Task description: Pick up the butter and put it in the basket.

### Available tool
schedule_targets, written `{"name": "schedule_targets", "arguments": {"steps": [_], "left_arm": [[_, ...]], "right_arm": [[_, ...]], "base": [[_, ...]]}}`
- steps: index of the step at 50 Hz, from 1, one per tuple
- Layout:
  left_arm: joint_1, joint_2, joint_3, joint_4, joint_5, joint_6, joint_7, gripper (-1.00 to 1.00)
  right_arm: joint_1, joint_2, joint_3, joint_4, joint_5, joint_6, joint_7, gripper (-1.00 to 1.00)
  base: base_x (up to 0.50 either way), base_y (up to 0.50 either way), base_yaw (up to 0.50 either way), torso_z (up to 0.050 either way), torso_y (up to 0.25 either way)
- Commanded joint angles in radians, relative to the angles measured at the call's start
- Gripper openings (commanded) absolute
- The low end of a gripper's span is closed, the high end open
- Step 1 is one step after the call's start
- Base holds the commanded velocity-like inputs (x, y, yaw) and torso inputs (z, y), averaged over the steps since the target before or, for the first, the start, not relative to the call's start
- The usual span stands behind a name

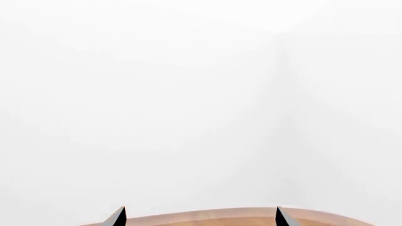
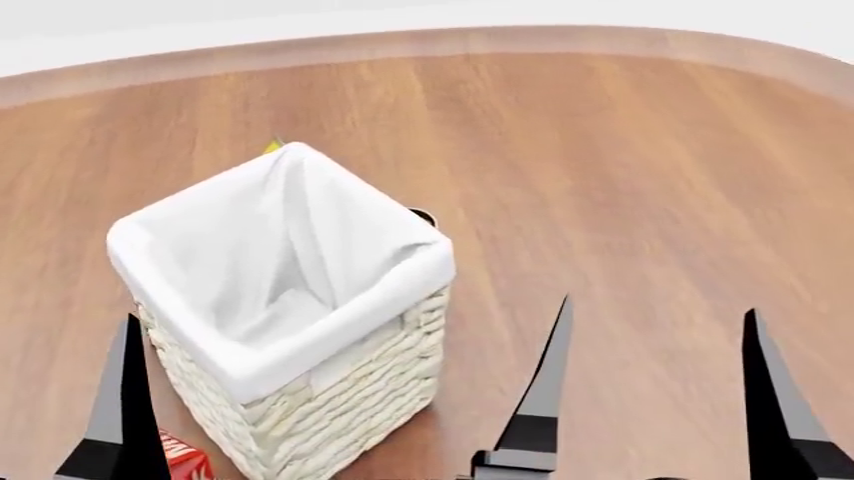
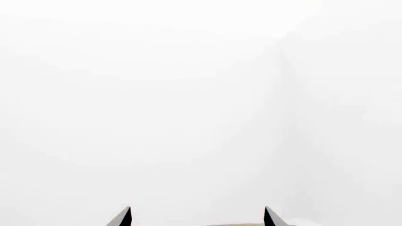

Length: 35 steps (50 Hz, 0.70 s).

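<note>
The basket [image 2: 334, 385] is a tall cream wicker box with a white cloth liner; it stands left of centre in the head view, and its inside looks empty. A small red-and-orange carton corner [image 2: 183, 464] shows by the basket's near-left foot. I cannot tell whether it is the butter. My left gripper [image 1: 201, 217] is open; one of its fingers [image 2: 130, 400] rises beside that carton, apart from it. To the right of the basket my right gripper [image 2: 661, 390] is open above bare floor. In the right wrist view the right gripper [image 3: 196, 217] holds nothing.
The wooden floor [image 2: 627, 170] stretches ahead to a curved pale wall base [image 2: 441, 40]. A yellow tip [image 2: 272, 148] and a dark object [image 2: 423, 216] peek from behind the basket. Both wrist views face a blank white wall.
</note>
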<state>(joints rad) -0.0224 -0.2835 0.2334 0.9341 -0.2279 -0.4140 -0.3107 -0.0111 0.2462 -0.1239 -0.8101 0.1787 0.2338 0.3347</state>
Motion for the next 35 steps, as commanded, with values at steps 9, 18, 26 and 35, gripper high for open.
{"name": "schedule_targets", "arguments": {"steps": [9, 18, 26, 35], "left_arm": [[0.002, -0.02, 0.006, 0.012, -0.02, 0.025, -0.001, 1.0], [-0.006, -0.032, 0.01, 0.019, -0.014, 0.012, -0.015, 1.0], [-0.007, -0.039, 0.01, 0.022, -0.027, 0.012, -0.02, 1.0], [-0.012, -0.046, 0.015, 0.027, -0.032, 0.003, -0.033, 1.0]], "right_arm": [[0.02, 0.01, -0.02, -0.001, -0.039, 0.046, 0.034, 1.0], [0.023, 0.021, -0.03, -0.005, -0.034, 0.053, 0.037, 1.0], [0.025, 0.027, -0.034, -0.002, -0.03, 0.055, 0.043, 1.0], [0.028, 0.033, -0.035, -0.001, -0.025, 0.061, 0.052, 1.0]], "base": [[0.0, 0.0, -0.28, 0.0, 0.0], [0.0, 0.0, 0.0, 0.05, 0.0], [0.0, 0.0, 0.0, 0.05, 0.0], [0.0, 0.0, 0.0, 0.05, 0.0]]}}
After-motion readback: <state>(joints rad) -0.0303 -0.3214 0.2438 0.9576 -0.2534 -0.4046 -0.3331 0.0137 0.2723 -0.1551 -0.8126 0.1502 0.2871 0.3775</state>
